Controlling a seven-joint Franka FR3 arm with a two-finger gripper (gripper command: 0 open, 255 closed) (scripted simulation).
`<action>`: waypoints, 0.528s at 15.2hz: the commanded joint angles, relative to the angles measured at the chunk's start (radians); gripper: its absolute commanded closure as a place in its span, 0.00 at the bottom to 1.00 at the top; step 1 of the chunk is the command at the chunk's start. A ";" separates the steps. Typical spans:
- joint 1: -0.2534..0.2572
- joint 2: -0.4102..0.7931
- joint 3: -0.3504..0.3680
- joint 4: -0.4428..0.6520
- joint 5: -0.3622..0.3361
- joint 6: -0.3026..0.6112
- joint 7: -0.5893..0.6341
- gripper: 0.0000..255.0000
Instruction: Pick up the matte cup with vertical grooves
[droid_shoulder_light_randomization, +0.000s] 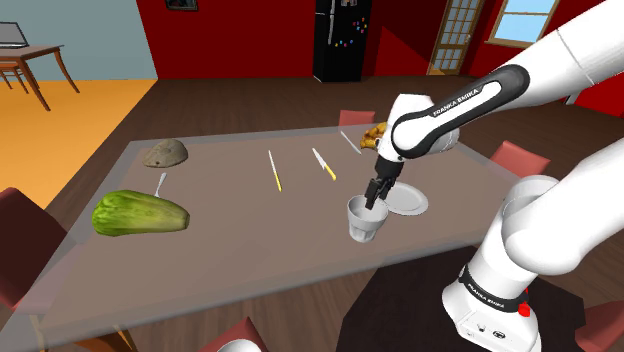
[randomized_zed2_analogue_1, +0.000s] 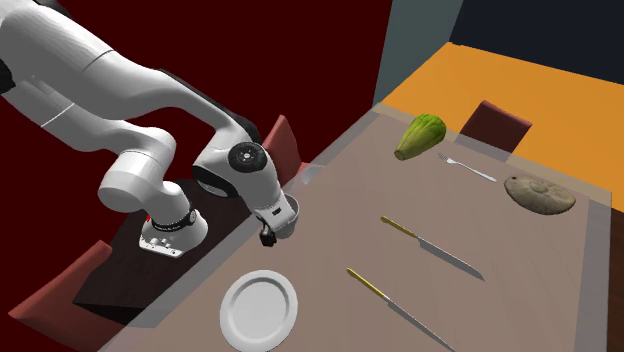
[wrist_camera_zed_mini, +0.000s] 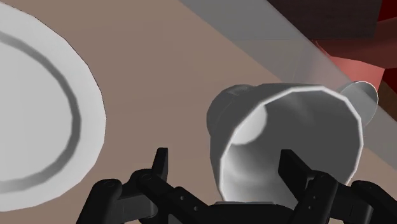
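A pale grey cup stands upright on the brown table, close to the edge nearest the robot's stand. The same cup shows partly behind the hand in the second exterior view. My black gripper hangs just over its rim, pointing down. In the wrist view the cup shows its open mouth. The gripper is open and straddles the cup's wall: one of its fingers is outside the cup and the other is over the inside. Neither touches the wall.
A white plate lies right beside the cup, also seen as the plate in the wrist view. Two knives, a fork, a green vegetable and a brown lump lie farther along the table. Red chairs surround it.
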 joint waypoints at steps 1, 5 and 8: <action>0.008 0.028 -0.007 -0.011 0.010 0.039 -0.012 0.00; 0.010 0.038 -0.011 -0.013 0.014 0.051 -0.017 1.00; 0.010 0.038 -0.011 -0.013 0.014 0.050 -0.017 1.00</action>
